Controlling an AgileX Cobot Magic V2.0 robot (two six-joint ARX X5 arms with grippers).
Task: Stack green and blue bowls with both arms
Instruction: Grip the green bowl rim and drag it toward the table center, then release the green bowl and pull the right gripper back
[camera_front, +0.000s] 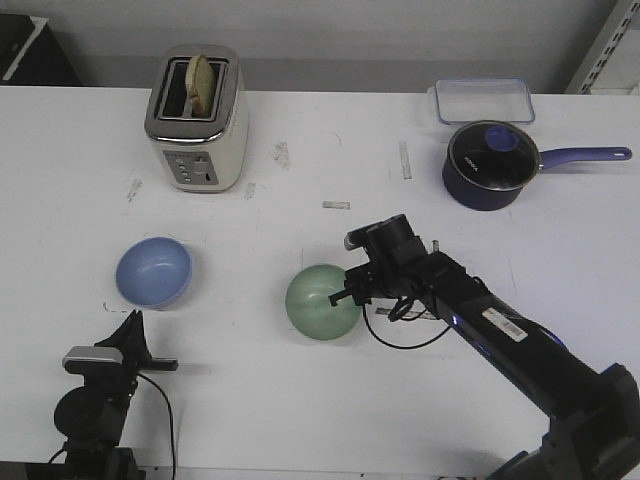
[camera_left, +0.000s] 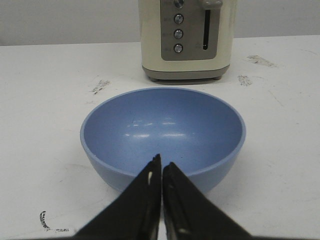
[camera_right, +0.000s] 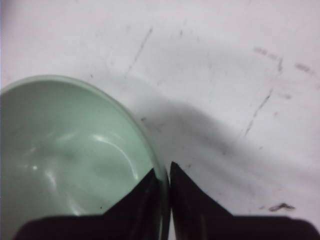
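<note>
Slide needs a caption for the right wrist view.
Right gripper shut on the green bowl rim, above the white table.

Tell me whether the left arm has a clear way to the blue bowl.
Probably yes. The left gripper sits shut just short of the blue bowl, with only bare table between; the toaster stands behind it.

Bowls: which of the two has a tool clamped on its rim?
The green bowl. The right tool pinches its rim, one finger inside and one outside. The blue bowl sits free, with the shut left tool just short of it.
</note>
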